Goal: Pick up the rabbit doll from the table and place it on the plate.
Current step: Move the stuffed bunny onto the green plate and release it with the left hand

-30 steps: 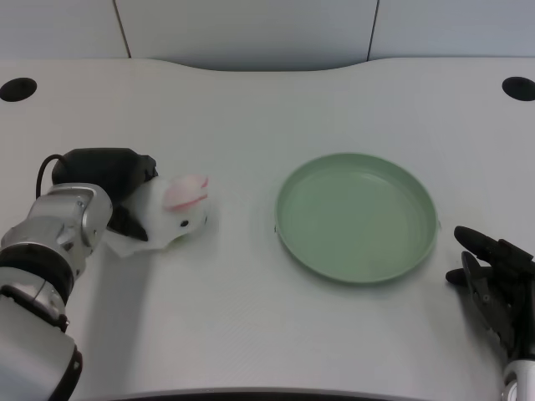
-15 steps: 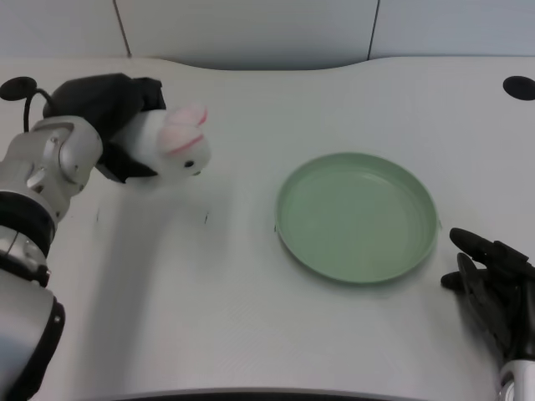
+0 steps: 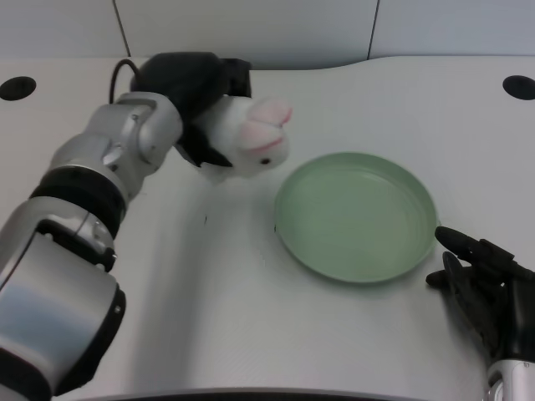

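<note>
White laminate forms the table (image 3: 251, 334), the largest item we see, with a dark round hole near each far corner. On it, right of centre, lies the green plate (image 3: 357, 215), bare inside. We find the left hand (image 3: 194, 83) raised over the table just beyond the plate's left rim, its black fingers wrapped round the rear of the rabbit doll (image 3: 252, 139), which it holds clear of the surface, pink ears towards the plate. We judge the transport step to be in hand: the doll is lifted but not yet over the plate. The next move calls for carrying it right, over the plate's middle, then lowering and releasing. We see nothing standing between doll and plate; only the raised rim must be cleared.
</note>
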Available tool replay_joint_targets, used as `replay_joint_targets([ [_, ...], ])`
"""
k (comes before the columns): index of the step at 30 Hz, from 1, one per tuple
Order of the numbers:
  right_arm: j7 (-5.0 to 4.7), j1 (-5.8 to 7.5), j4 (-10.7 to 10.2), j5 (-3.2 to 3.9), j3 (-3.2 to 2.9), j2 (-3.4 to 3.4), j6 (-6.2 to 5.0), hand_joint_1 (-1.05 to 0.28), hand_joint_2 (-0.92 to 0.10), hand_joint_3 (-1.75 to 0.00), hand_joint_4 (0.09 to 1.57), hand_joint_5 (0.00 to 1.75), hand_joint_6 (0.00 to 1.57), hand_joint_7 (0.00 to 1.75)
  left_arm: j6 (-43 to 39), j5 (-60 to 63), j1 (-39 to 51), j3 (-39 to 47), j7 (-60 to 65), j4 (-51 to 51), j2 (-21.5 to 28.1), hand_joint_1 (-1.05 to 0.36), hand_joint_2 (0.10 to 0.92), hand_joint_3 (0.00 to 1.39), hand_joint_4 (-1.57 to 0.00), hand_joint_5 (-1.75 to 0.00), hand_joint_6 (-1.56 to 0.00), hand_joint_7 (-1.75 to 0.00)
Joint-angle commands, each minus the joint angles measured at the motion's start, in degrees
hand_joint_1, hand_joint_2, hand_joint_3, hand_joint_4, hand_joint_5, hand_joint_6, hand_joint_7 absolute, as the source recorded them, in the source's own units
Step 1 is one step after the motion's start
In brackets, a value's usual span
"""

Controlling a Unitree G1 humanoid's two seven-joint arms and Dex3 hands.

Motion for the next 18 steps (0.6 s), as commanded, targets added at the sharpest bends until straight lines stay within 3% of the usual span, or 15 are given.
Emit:
replay_joint_targets([
  [1, -0.55, 0.38, -0.65, 0.05, -0.11, -0.85, 0.39, -0.33, -0.92, -0.31, 0.72, 1.11, 1.01, 0.02, 1.22, 1.31, -2.04, -1.47, -0.36, 0.63, -4.03, -0.15, 0.455, 0.84, -0.83, -1.75, -0.67, -1.75],
  [3, 0.98, 0.2, -0.45, 0.99, -0.62, -0.83, -0.05, -0.33, -0.92, -0.31, 0.73, 1.11, 1.01, 0.03, 2.17, 1.73, -2.27, -1.96, 0.02, 0.79, -6.66, -0.13, 0.451, 0.84, -0.86, -1.75, -0.69, -1.75],
  [5, 1.89, 0.09, -0.28, 1.49, -0.96, -0.85, -0.15, -0.34, -0.92, -0.29, 0.74, 1.11, 1.01, 0.03, 2.84, 1.91, -2.54, -2.42, 0.01, 0.88, -8.5, -0.12, 0.44, 0.88, -0.88, -1.75, -0.7, -1.75],
  [6, 1.94, 0.08, -0.27, 1.55, -0.99, -0.86, -0.02, -0.34, -0.92, -0.28, 0.74, 1.11, 1.02, 0.03, 3.18, 1.94, -2.7, -2.62, -0.13, 0.93, -9.35, -0.13, 0.444, 0.89, -0.87, -1.75, -0.69, -1.75],
  [9, 0.8, 0.13, -0.37, 0.75, -0.5, -1.05, 0.5, -0.36, -0.92, -0.27, 0.76, 1.11, 1.02, 0.03, 4.21, 2.06, -3.05, -3.15, -0.29, 1.09, -11.35, -0.15, 0.459, 0.87, -0.87, -1.75, -0.66, -1.75],
  [12, -0.12, 0.24, -0.24, 0.34, -0.26, -0.91, -0.28, -0.33, -0.92, -0.28, 0.75, 1.1, 1.02, 0.03, 4.51, 2.4, -3.04, -3.73, -0.1, 1.36, -13.42, -0.16, 0.499, 0.8, -0.87, -1.75, -0.67, -1.75],
  [15, 1.48, 0.18, -0.11, 1.58, -0.73, -0.59, -0.31, -0.33, -0.92, -0.29, 0.75, 1.09, 1.01, 0.03, 4.11, 2.49, -2.9, -4.1, -0.12, 1.62, -14.31, -0.18, 0.534, 0.74, -0.85, -1.75, -0.68, -1.75],
  [18, 1.85, 0.14, -0.02, 2.0, -1.07, -0.38, -0.28, -0.34, -0.92, -0.28, 0.76, 1.09, 1.02, 0.03, 4.29, 2.67, -2.78, -4.58, 0.17, 1.75, -14.67, -0.18, 0.55, 0.7, -0.85, -1.75, -0.68, -1.75],
])
